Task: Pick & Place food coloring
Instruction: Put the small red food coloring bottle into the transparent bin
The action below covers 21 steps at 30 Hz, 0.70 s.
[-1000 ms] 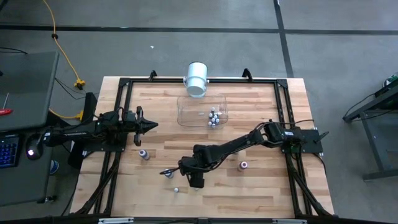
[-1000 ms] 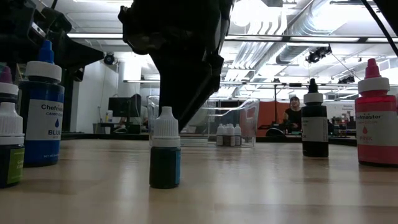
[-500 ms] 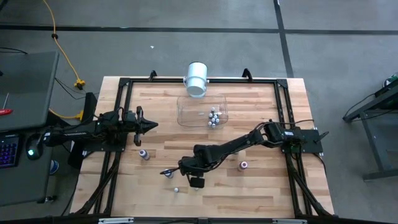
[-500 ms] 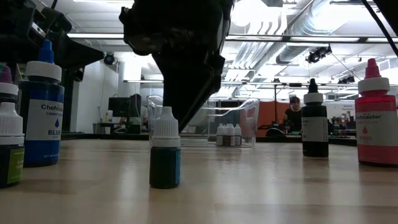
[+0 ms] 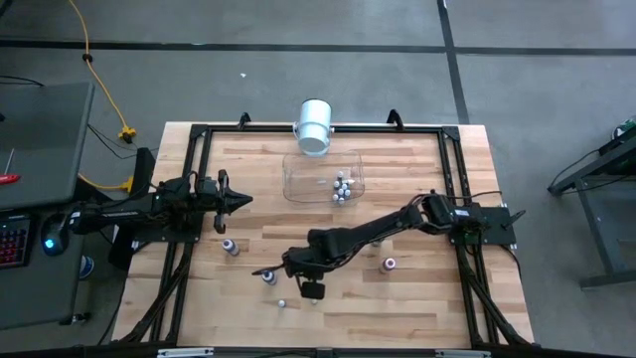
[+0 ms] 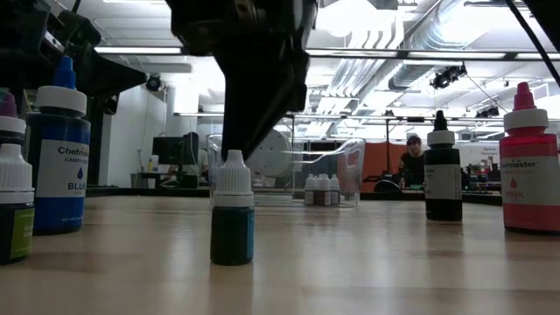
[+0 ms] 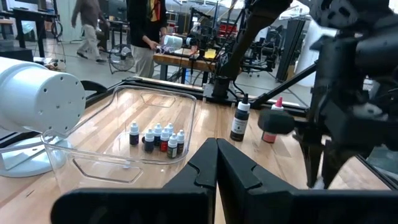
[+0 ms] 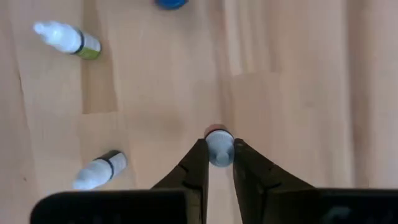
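My right gripper [image 8: 218,152] points steeply down over the middle of the table [image 5: 290,268], shut on a tiny white-capped food coloring bottle [image 8: 218,143]. Two more tiny bottles [image 8: 68,38] [image 8: 99,169] stand on the wood nearby. In the low view a white-capped dark bottle [image 6: 233,219] stands on its base in front of the gripper and hides the held one. Several small bottles [image 5: 341,186] stand in the clear tub [image 5: 298,179]. My left gripper [image 5: 238,200] waits shut and level at the table's left. My right gripper pinches the tiny bottle's white cap [image 8: 218,138] between its two fingertips [image 8: 198,163], coming from above and slanting steeply down. The bottle stays upright under the fingers. Whether its base is clear of the table I cannot tell.
A white cylinder [image 5: 314,126] stands at the far edge behind the tub. Bigger bottles stand around: blue [image 5: 268,276], purple [image 5: 230,246], pink [image 5: 390,264] and, in the low view, black [image 6: 444,175]. A small bottle [image 5: 282,303] stands near the front edge.
My right gripper has risen a little. The white-capped dark bottle in front of it in the low view has stayed where it was.
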{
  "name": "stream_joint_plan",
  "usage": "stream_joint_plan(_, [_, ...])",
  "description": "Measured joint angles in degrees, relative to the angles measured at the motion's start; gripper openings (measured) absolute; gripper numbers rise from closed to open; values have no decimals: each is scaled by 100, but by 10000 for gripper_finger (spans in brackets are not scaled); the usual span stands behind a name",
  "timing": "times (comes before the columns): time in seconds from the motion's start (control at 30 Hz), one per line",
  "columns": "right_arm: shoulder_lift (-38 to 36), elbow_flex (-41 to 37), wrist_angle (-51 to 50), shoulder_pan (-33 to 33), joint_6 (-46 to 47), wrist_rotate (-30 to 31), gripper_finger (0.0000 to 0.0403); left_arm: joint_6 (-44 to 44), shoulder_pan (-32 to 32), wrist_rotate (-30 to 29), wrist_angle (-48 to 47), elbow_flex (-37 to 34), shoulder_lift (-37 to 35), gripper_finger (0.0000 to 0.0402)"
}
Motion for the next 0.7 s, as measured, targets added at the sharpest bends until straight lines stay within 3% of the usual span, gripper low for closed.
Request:
stream_joint_plan(0.37, [-37, 1937, -1870, -237, -72, 1024, 42, -1, 0, 0, 0, 0, 1, 1])
stream_joint_plan(0.7, [-701, 1593, -2174, -788, 289, 1408, 42, 0, -1, 0, 0, 0, 1, 1])
